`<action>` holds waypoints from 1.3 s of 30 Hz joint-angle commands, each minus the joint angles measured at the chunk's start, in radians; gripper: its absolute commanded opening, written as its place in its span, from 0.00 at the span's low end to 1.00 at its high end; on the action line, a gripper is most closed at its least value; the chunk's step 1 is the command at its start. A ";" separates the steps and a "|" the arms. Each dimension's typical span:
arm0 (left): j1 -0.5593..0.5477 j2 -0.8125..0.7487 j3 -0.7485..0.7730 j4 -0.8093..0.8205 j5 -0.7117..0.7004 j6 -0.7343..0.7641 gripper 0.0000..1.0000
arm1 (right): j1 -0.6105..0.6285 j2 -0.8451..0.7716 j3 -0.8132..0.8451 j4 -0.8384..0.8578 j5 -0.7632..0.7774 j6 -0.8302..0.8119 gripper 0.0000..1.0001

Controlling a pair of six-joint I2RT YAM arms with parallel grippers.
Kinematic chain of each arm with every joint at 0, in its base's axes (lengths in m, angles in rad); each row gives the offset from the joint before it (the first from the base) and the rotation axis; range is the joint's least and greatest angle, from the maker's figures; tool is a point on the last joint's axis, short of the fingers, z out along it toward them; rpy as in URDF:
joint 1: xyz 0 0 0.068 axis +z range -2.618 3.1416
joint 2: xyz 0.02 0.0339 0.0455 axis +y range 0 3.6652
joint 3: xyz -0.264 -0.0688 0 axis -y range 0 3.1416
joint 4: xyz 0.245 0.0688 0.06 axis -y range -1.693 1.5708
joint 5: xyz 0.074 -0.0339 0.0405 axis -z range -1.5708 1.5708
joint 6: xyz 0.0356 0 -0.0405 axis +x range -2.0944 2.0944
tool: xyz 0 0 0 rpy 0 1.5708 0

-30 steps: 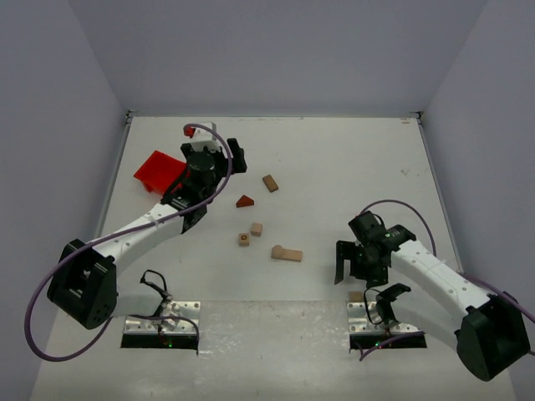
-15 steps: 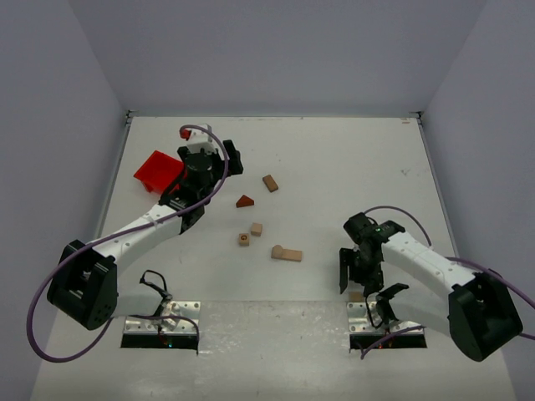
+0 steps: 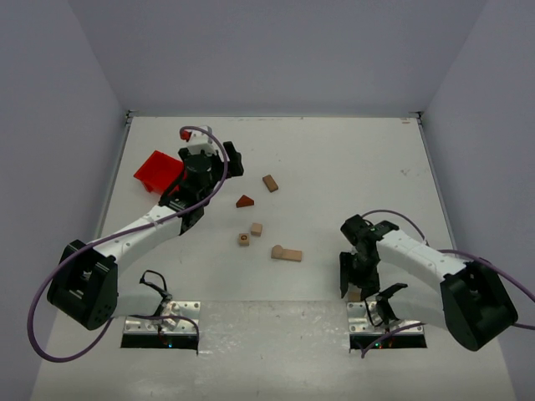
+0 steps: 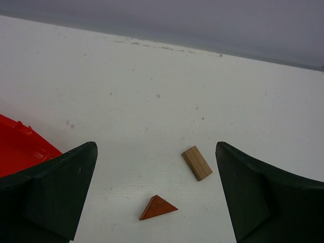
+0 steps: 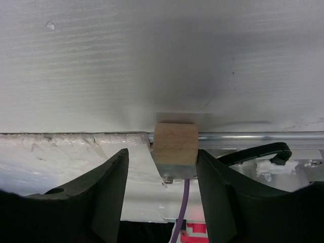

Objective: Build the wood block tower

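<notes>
The loose blocks lie mid-table: a dark reddish-brown triangular roof piece [image 3: 244, 201], a tan oblong block [image 3: 270, 182], a light cube [image 3: 257, 229], a cube with a hole [image 3: 243, 240] and a pale plank piece [image 3: 287, 253]. My left gripper [image 3: 231, 159] is open and empty, hovering behind the roof piece [image 4: 158, 208] and the oblong block [image 4: 197, 162], which show between its fingers. My right gripper [image 3: 350, 282] is open at the near edge. Another light cube [image 5: 175, 143] sits between its fingertips, close against the right finger [image 5: 215, 172], with a gap on the left. This cube also shows in the top view [image 3: 356, 296].
A bright red bin [image 3: 159, 171] stands at the back left beside my left arm, and its edge shows in the left wrist view [image 4: 20, 147]. A small red piece [image 3: 185, 134] is part of my left wrist. Metal mount plates [image 3: 386, 316] and purple cables run along the near edge.
My right gripper has swung toward the near edge and lowered around the light cube there. My left gripper has barely moved. The blocks have not moved.
</notes>
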 commanded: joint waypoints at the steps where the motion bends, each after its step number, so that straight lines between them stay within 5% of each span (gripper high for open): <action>1: 0.009 -0.032 -0.002 0.053 0.052 -0.011 1.00 | 0.008 0.022 -0.028 0.046 -0.009 0.032 0.52; 5: 0.010 -0.036 -0.002 0.051 0.079 -0.012 1.00 | 0.012 0.020 -0.031 0.056 0.003 0.040 0.33; 10: 0.009 -0.039 -0.011 0.090 0.255 -0.006 1.00 | 0.012 -0.104 -0.001 0.121 0.029 -0.009 0.23; 20: -0.021 0.129 0.045 0.304 1.132 -0.105 1.00 | 0.046 -0.475 -0.060 0.798 -0.107 -0.498 0.18; 27: -0.172 0.309 0.191 0.254 1.247 -0.110 1.00 | 0.047 -0.477 -0.079 1.002 -0.191 -0.804 0.21; 39: -0.205 0.405 0.249 0.269 1.287 -0.182 0.95 | 0.047 -0.472 -0.074 1.154 -0.241 -0.942 0.21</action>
